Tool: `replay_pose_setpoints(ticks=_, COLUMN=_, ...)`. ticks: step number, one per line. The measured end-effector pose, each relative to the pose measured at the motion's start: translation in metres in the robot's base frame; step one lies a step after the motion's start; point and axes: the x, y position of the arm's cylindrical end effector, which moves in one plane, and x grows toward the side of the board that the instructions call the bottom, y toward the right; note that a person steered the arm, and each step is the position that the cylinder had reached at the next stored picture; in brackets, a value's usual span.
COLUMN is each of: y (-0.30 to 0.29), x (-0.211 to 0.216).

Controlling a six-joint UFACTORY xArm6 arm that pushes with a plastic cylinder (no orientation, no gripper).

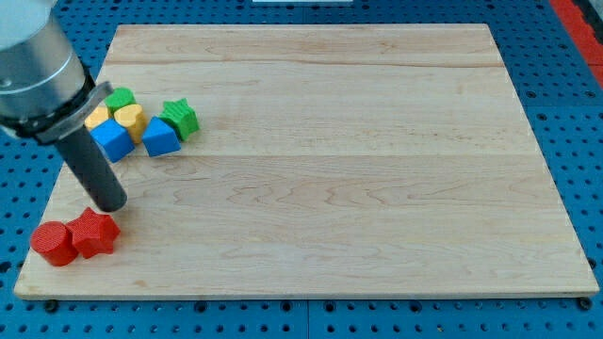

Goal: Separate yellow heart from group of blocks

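Observation:
The yellow heart (pixel 130 120) sits in a tight group at the board's upper left. It touches a blue cube (pixel 112 138) on its left, a blue block (pixel 160 137) on its right, and a green block (pixel 120 99) above. A yellow block (pixel 96 117) is partly hidden behind my rod. A green star (pixel 180 118) is on the group's right side. My tip (pixel 109 203) rests on the board below the group, just above a red star-like block (pixel 94 232).
A red cylinder (pixel 53 242) stands against the red star-like block near the lower left corner of the wooden board (pixel 330 169). A blue pegboard (pixel 575 113) surrounds the board.

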Motion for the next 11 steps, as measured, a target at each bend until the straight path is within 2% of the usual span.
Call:
replay_pose_setpoints(ticks=1, y=-0.006, x=-0.025)
replay_pose_setpoints(ticks=3, y=-0.087, x=-0.025)
replay_pose_setpoints(ticks=4, y=-0.088, x=-0.028)
replay_pose_setpoints(ticks=5, y=-0.087, x=-0.049)
replay_pose_setpoints(ticks=6, y=-0.087, x=-0.097)
replay_pose_setpoints(ticks=7, y=-0.070, x=-0.121)
replay_pose_setpoints(ticks=8, y=-0.033, x=-0.121)
replay_pose_setpoints(ticks=9, y=-0.037, x=-0.121)
replay_pose_setpoints(ticks=10, y=-0.065, x=-0.118)
replay_pose_setpoints(ticks=11, y=-0.067, x=-0.101)
